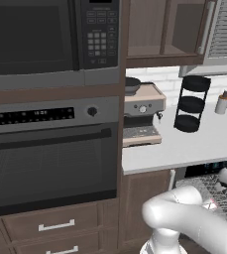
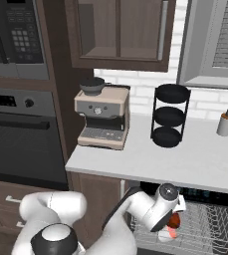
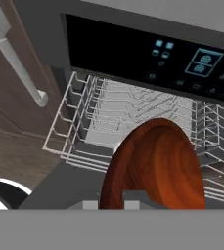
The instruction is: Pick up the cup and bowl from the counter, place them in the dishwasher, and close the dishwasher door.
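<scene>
In the left base view I see my arm rising from the lower right, its white elbow bent and the forearm running off toward the right edge, down at the dishwasher (image 1: 211,186) rack. The counter (image 1: 194,144) crosses the middle right; on it stand one espresso machine (image 1: 142,116), one black three-tier rack (image 1: 192,104) and one small bottle (image 1: 222,103). One oven (image 1: 50,154) fills the left, one microwave (image 1: 45,34) above it.

In the right base view the arm climbs from the lower left, folds, and reaches right so the wrist sits under the counter (image 2: 195,162) edge at lower centre. The gripper (image 2: 172,226) points down over the wire rack, with the bowl (image 2: 174,221) showing reddish beneath it. The same espresso machine (image 2: 103,117), three-tier rack (image 2: 169,115) and bottle (image 2: 225,123) stand on top, well apart from each other.

In the hand view the bowl (image 3: 155,168) stands on edge at lower centre, right against the fingers, which are pinching its rim. Behind it lies the grey wire rack (image 3: 108,117), and along the top the dark control strip (image 3: 182,58) with blue-green lights. One cabinet handle (image 3: 15,53) slants across the upper left.
</scene>
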Motion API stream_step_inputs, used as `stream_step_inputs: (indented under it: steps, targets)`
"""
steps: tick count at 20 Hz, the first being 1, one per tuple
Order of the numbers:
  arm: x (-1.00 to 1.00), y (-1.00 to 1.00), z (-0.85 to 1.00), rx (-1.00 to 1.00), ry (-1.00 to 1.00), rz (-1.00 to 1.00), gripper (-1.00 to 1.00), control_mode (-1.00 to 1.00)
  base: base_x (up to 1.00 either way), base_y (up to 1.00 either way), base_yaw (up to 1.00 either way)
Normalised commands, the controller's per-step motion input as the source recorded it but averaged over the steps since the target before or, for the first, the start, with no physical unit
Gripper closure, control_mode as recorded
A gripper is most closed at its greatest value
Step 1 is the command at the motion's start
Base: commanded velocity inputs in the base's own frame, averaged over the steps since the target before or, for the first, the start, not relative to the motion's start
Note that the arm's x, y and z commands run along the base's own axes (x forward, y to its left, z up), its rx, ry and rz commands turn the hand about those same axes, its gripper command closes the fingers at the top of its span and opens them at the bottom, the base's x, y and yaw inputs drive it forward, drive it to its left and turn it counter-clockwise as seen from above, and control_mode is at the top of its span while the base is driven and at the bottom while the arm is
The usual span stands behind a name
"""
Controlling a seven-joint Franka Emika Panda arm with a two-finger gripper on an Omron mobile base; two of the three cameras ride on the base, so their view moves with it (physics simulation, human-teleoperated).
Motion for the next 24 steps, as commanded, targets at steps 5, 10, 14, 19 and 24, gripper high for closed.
stream_step_inputs:
  steps: [5, 10, 14, 19, 24]
  targets:
    - [0.34, 0.02, -0.38, 0.11, 0.1, 0.04, 1.0, -1.0, 0.0, 0.0, 0.0]
    - [0.13, 0.0, -0.44, 0.04, 0.04, 0.0, 1.0, -1.0, 0.0, 0.0, 0.0]
    - [0.02, 0.02, -0.45, 0.06, -0.03, -0.02, 1.0, -1.0, 0.0, 0.0, 0.0]
    - [0.13, 0.31, -0.43, 0.06, 0.0, -0.03, 1.0, -1.0, 0.0, 0.0, 0.0]
    - [0.29, 0.3, -0.23, 0.01, 0.0, 0.0, 1.0, -1.0, 0.0, 0.0, 0.0]
